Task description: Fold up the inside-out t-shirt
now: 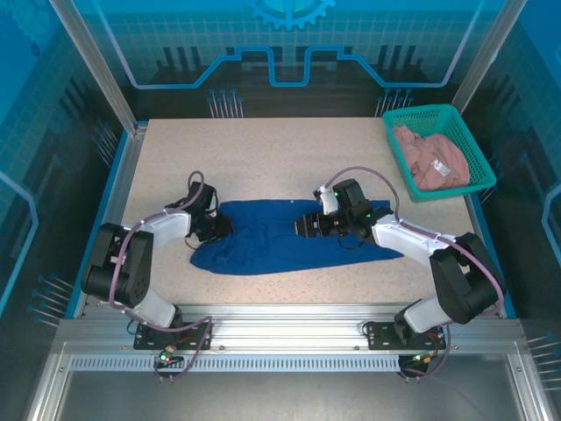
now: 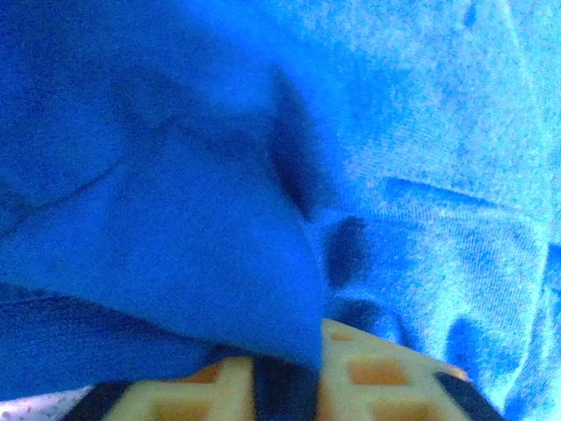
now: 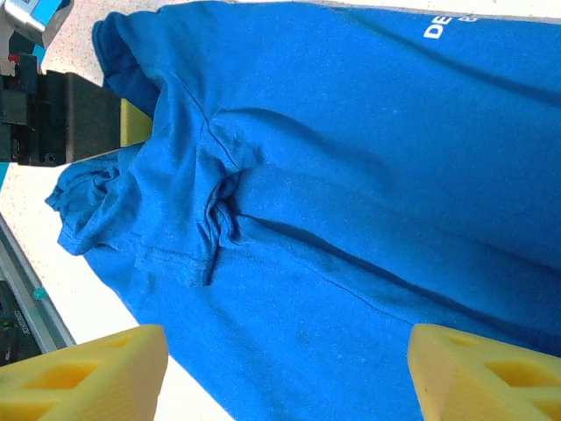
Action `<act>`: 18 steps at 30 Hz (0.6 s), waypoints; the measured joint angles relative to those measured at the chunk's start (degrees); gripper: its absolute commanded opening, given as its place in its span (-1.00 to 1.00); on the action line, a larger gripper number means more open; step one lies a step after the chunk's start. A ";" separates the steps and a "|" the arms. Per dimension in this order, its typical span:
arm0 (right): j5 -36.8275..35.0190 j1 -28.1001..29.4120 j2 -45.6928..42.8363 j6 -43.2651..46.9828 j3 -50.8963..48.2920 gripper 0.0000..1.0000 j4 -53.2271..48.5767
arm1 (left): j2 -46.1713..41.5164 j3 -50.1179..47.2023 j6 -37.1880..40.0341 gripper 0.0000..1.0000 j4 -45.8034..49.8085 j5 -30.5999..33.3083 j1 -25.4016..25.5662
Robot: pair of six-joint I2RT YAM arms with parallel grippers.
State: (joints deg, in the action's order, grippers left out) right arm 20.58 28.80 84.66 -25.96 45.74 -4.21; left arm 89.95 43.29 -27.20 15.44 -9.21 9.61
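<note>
Pinching edge of royal blue t-shirt [image 1: 272, 244] in left end effector [image 1: 225, 228], closed on the cloth. Hovering right end effector [image 1: 301, 224] over shirt on bench [image 1: 280, 158], wide open, gripping nothing.

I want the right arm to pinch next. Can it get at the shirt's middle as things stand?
Probably yes: the right gripper hangs open over the middle of the shirt, and nothing lies on the cloth there. The left gripper pinches the far end, out of its way.
</note>
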 measured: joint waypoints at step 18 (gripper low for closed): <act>-5.95 -5.57 -1.95 2.03 1.25 0.49 -6.64 | -10.05 -6.91 -2.19 -1.00 -4.28 -0.92 -7.54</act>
State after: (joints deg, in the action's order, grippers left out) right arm 14.63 23.22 82.72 -23.92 46.98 -10.85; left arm 79.90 36.38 -29.39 11.16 -10.13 2.07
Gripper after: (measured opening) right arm 0.744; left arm 0.055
